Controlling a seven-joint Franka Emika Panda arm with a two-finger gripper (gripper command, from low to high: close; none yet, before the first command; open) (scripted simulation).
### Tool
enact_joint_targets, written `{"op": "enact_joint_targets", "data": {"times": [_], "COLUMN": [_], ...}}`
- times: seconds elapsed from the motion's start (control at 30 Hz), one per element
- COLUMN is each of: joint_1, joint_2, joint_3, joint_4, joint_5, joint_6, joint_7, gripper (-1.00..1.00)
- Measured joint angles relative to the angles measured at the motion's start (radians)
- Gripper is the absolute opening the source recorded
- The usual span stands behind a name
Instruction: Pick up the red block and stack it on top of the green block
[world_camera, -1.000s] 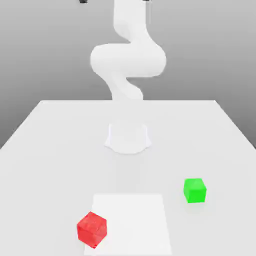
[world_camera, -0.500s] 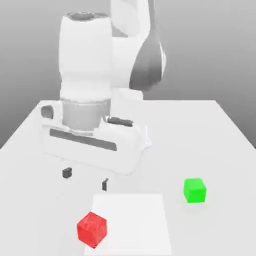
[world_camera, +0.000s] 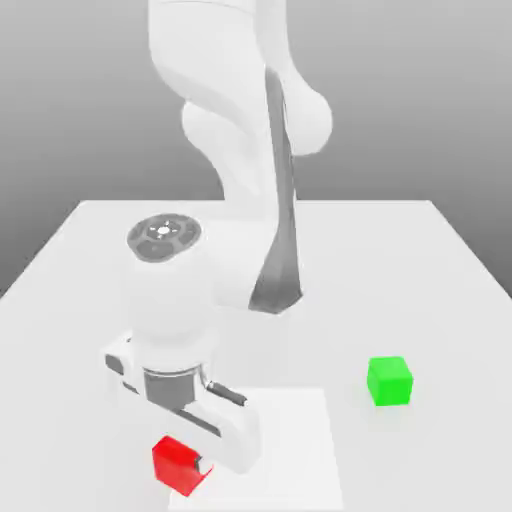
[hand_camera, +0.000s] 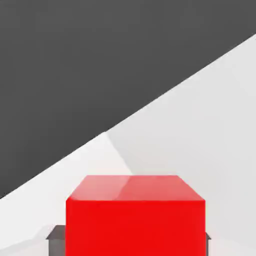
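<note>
You are looking at evenly lit, soft simulator renders: light is falling from above, leaving the white table bright and nearly shadowless. The backdrop is grading from dark to pale grey. A faint sheen is showing on the red block, whose top face is glowing lighter.

White Panda arm with grey trim
Rounded glossy white links, a dark grey seam strip, a round grey joint cap.
</note>
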Motion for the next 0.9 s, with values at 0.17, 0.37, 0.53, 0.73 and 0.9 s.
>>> {"op": "enact_joint_targets", "data": {"times": [0.17, 0.37, 0.53, 0.73, 0.9], "joint_1": [0.002, 0.27, 0.447, 0.447, 0.447], "joint_2": [-0.156, -0.356, -0.515, -0.395, -0.298], "joint_3": [0.003, 0.174, 0.282, 0.327, 0.304], "joint_4": [-0.025, -0.176, -0.32, -0.348, -0.346], "joint_5": [0.005, 0.088, 0.139, 0.031, -0.071], "joint_6": [-0.13, -0.173, -0.188, -0.044, 0.045], "joint_7": [-0.003, 0.023, 0.07, 0.165, 0.236], "gripper": [-1.0, -1.0, -1.0, -1.0, 1.0]}}
